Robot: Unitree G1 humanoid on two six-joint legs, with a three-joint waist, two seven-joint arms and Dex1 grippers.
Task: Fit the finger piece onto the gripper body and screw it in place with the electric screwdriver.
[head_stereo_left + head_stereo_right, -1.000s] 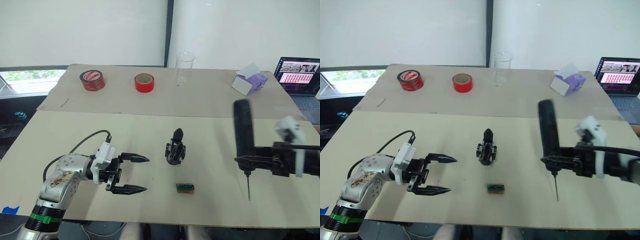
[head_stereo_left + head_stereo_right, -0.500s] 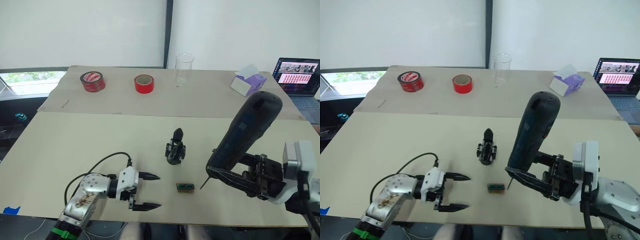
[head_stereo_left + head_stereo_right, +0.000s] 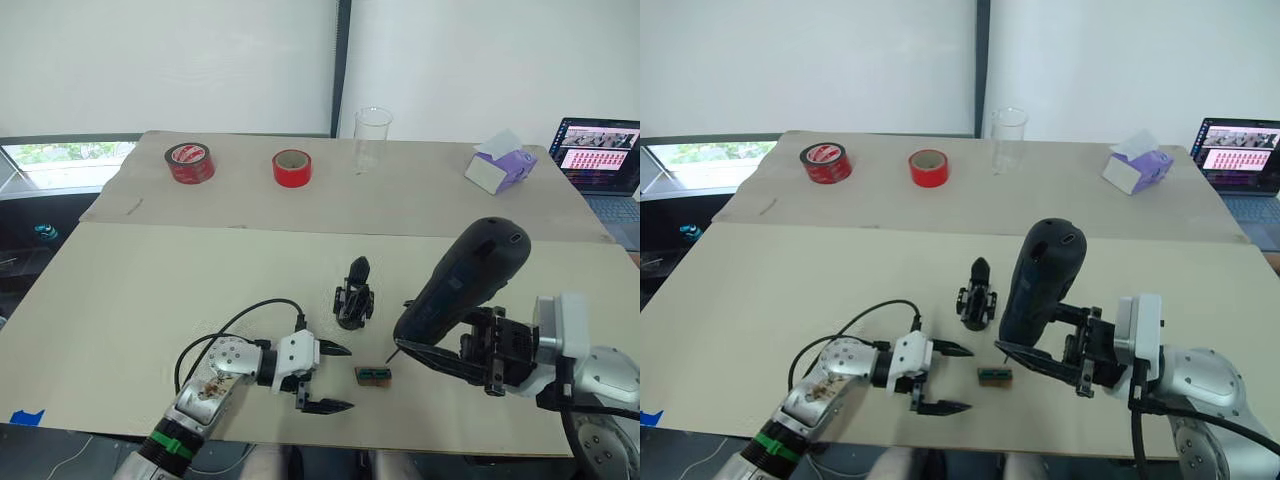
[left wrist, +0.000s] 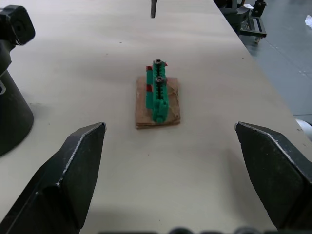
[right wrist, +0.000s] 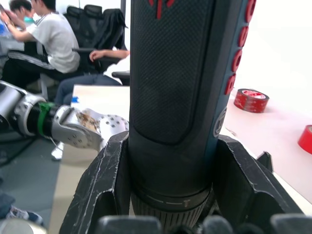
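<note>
Early stage: screwdriver in hand, nothing fastened yet.
Left gripper [image 3: 335,378] spread wide, empty, facing green block [image 3: 373,375]. Right gripper [image 3: 470,352] clamped around screwdriver [image 3: 458,288], bit near block. Gripper body [image 3: 353,297] stands just beyond, untouched. No loose finger piece visible. Red lettering on screwdriver unreadable.

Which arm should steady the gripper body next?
Left, probably. The left gripper is open and empty near the gripper body, facing the small green block. The right gripper is shut on the electric screwdriver.
</note>
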